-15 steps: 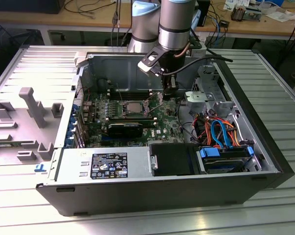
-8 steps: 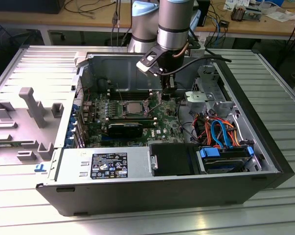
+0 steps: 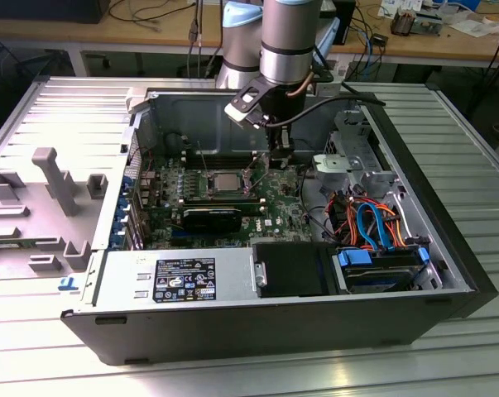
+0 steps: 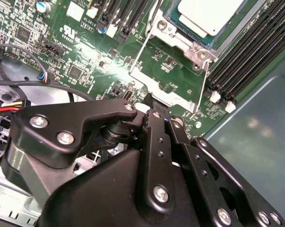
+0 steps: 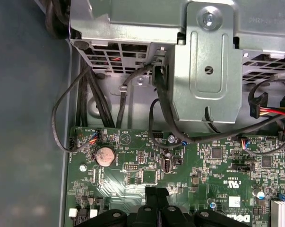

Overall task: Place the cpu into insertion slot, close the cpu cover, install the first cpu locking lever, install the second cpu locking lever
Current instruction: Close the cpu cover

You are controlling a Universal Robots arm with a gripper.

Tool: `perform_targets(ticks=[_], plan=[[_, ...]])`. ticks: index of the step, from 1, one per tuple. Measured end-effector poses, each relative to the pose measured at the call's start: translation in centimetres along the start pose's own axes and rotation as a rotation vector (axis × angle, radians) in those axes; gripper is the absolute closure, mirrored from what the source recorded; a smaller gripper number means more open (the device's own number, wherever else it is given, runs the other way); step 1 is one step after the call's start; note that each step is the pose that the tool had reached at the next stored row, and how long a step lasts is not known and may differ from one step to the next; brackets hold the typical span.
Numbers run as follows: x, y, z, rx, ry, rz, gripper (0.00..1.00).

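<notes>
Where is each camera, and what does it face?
Exterior view: above the open computer case, looking down; arm and gripper show.
Second wrist view: on the arm, past the gripper toward the cpu.
First wrist view: on the arm, past the gripper toward coin cell and drive cage.
Exterior and second wrist views share the cpu.

Ribbed grey metal table (image 3: 50, 356), light glare across its near edge; wooden bench (image 3: 83, 33) along the back, loose cables (image 3: 162, 12) on top; dark floor (image 3: 472, 87) at the exterior view's right
</notes>
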State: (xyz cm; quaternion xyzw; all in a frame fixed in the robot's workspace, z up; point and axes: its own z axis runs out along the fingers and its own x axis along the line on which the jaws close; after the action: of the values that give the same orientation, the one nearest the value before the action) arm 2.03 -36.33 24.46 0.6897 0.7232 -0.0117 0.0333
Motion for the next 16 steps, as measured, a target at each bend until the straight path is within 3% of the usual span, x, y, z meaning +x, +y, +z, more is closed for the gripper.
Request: perform_targets(ticks=[16], plan=[[0.02, -0.54, -0.02, 0.0001, -0.0001, 0.000, 0.89]])
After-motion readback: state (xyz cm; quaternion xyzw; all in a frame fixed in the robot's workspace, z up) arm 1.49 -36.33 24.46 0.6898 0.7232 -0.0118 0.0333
